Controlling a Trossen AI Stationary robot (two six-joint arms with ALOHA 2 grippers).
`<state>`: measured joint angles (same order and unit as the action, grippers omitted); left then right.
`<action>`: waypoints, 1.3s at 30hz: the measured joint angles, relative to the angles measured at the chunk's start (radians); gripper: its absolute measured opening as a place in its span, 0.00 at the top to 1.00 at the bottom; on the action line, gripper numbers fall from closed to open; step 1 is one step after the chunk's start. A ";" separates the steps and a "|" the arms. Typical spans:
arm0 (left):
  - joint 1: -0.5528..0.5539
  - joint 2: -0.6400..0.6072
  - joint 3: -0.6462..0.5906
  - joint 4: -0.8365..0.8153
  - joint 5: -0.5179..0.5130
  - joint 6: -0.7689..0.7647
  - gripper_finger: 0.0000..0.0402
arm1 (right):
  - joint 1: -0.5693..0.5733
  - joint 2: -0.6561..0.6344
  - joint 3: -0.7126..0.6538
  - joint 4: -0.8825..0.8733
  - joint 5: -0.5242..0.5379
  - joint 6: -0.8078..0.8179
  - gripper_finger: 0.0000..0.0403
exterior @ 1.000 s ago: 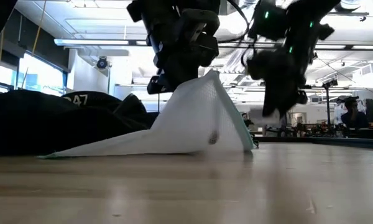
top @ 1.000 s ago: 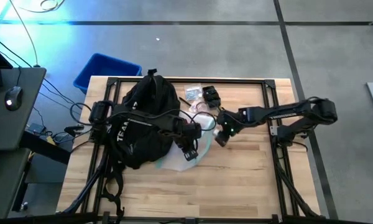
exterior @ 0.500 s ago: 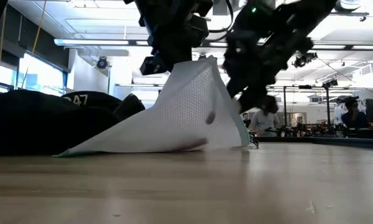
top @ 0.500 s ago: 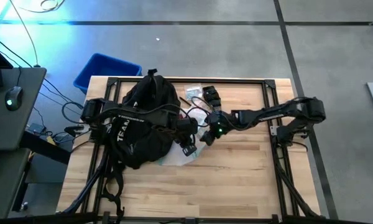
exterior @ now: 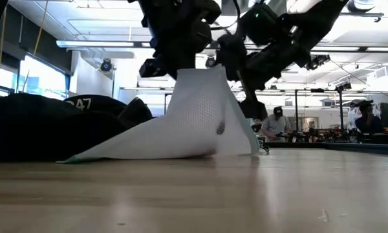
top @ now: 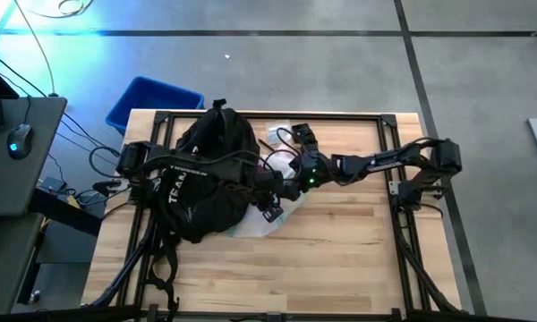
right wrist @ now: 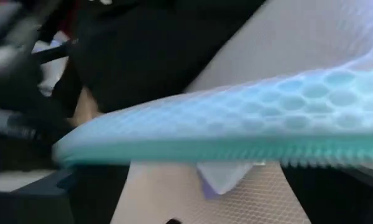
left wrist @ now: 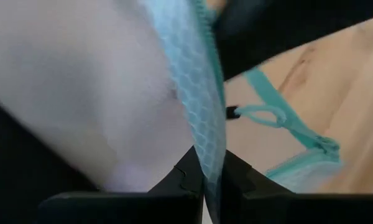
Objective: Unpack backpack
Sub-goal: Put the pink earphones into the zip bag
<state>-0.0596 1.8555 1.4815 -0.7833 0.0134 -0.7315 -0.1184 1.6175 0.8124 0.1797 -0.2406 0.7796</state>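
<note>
Your left claw (left wrist: pixel 205 186) pinches the teal edge of a white mesh pouch (exterior: pixel 194 123), lifting it off the desk (top: pixel 340 241). Your right claw (top: pixel 297 182) stands open against the pouch, at the backpack's (top: pixel 206 170) three o'clock.

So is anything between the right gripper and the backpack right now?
Yes. The white mesh pouch, held up by the left gripper, and that gripper itself sit between the open right gripper and the backpack.
</note>
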 joint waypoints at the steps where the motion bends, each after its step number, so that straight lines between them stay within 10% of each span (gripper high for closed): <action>1: -0.002 0.000 0.000 -0.014 -0.002 -0.006 1.00 | 0.001 -0.026 0.000 -0.020 -0.010 -0.028 0.02; 9: -0.032 0.000 0.000 -0.074 -0.068 -0.083 1.00 | -0.064 -0.302 0.001 -0.329 0.088 -0.194 0.11; 15: -0.062 -0.001 -0.031 -0.066 -0.053 -0.168 1.00 | -0.215 -0.332 0.001 -0.228 -0.048 -0.384 0.17; 39: -0.158 -0.001 -0.065 -0.016 0.020 -0.363 1.00 | -0.302 0.362 0.334 -0.413 0.180 -0.793 0.24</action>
<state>-0.2180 1.8549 1.4162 -0.7998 0.0334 -1.0946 -0.4204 1.9793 1.1465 -0.2338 -0.0607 -0.0132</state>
